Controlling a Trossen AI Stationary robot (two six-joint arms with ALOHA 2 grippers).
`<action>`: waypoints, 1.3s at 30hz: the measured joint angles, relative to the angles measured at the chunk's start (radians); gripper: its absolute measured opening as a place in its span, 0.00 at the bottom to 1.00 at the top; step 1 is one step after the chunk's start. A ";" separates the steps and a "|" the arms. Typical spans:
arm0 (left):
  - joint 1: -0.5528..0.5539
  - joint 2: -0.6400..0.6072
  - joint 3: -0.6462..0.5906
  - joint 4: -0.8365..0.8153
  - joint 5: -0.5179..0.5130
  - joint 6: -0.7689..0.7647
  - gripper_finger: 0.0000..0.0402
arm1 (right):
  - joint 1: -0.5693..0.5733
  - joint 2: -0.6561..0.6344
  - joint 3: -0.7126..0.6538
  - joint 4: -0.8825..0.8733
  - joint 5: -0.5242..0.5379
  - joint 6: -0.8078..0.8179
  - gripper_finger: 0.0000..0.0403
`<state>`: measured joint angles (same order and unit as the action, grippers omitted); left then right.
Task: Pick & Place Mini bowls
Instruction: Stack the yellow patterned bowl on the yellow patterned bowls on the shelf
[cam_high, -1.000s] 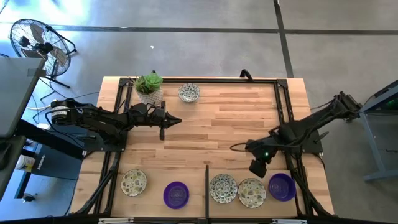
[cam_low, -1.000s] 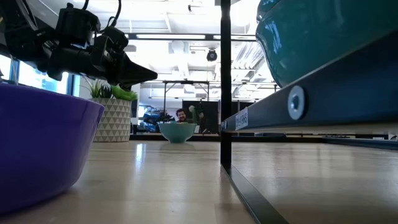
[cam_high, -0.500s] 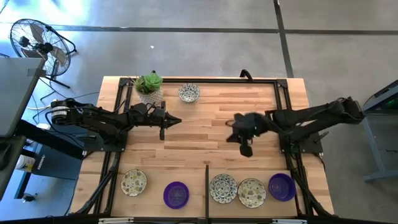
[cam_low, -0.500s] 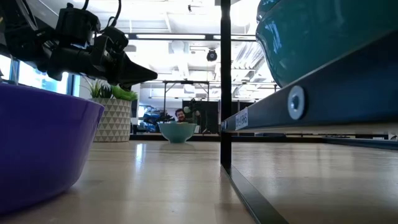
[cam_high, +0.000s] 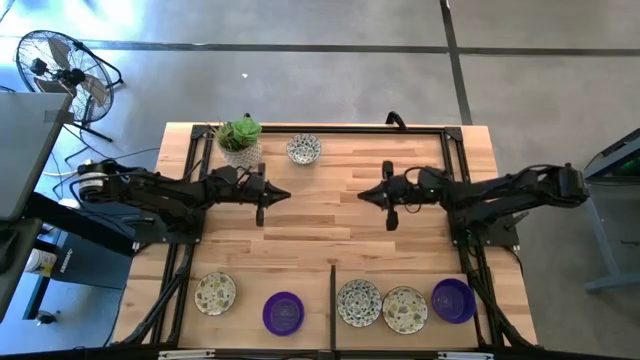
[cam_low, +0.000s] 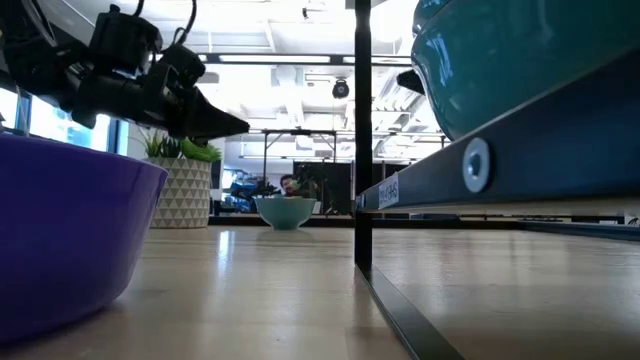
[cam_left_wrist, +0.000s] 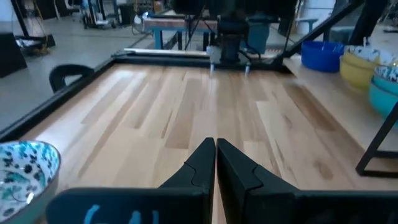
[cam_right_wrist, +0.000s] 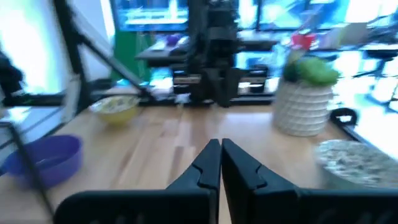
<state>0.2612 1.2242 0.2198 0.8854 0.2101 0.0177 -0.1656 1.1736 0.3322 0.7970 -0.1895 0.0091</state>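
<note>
Mini bowls (cam_high: 360, 303) along table's (cam_high: 330, 215) near edge, both closed tools empty.

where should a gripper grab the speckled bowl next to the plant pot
Grip the speckled bowl by its rim, coming straight down from above with one finger inside and one outside. It sits upright and open-topped, and its side away from the plant pot is clear, so that edge looks easiest.

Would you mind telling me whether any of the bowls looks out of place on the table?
One patterned bowl sits alone at the far edge beside the potted plant, apart from the five bowls lined along the near edge. Nothing looks spilled, tipped or damaged.
</note>
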 joint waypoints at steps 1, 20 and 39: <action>0.000 -0.010 0.005 -0.028 -0.007 0.000 0.03 | -0.002 0.000 -0.012 0.019 0.021 -0.003 0.01; 0.000 -0.167 0.322 -0.979 -0.024 -0.049 0.03 | -0.004 0.000 -0.054 0.026 0.071 -0.034 0.01; -0.293 -0.144 0.484 -1.486 -0.037 -0.203 0.08 | -0.004 0.000 -0.054 0.015 0.074 -0.044 0.01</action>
<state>-0.0316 1.0798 0.7039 -0.6002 0.1730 -0.1854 -0.1696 1.1736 0.2787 0.8123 -0.1159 -0.0349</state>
